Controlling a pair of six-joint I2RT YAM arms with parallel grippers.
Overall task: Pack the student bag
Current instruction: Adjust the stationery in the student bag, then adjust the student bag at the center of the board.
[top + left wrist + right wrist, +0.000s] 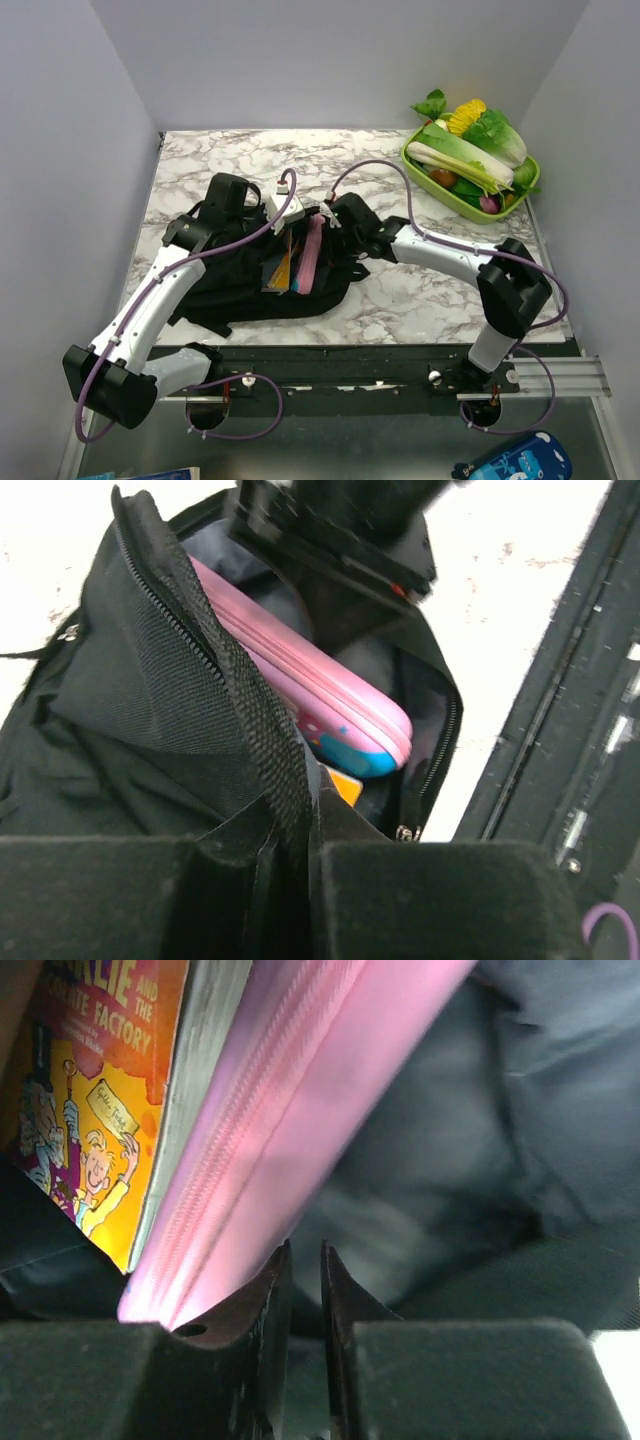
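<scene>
The black student bag (230, 290) lies on the marble table with its main pocket unzipped. My left gripper (278, 208) is shut on the zipper-edged flap (230, 680) and holds it up; the fabric runs down between the black fingers (300, 845). Inside stand a pink pencil case (311, 255) (300, 670) and a yellow-orange book (281, 270) (90, 1110). My right gripper (330, 213) (305, 1250) is at the pocket's mouth. Its jaws are almost together with nothing between them, and the left finger rests against the pink case (290, 1090). Dark bag lining (520, 1110) fills the right of that view.
A green tray (440, 193) of vegetables stands at the back right corner. Grey walls close in the table on three sides. A metal rail (540, 375) runs along the near edge by the arm bases, and a blue pouch (510, 462) lies below it.
</scene>
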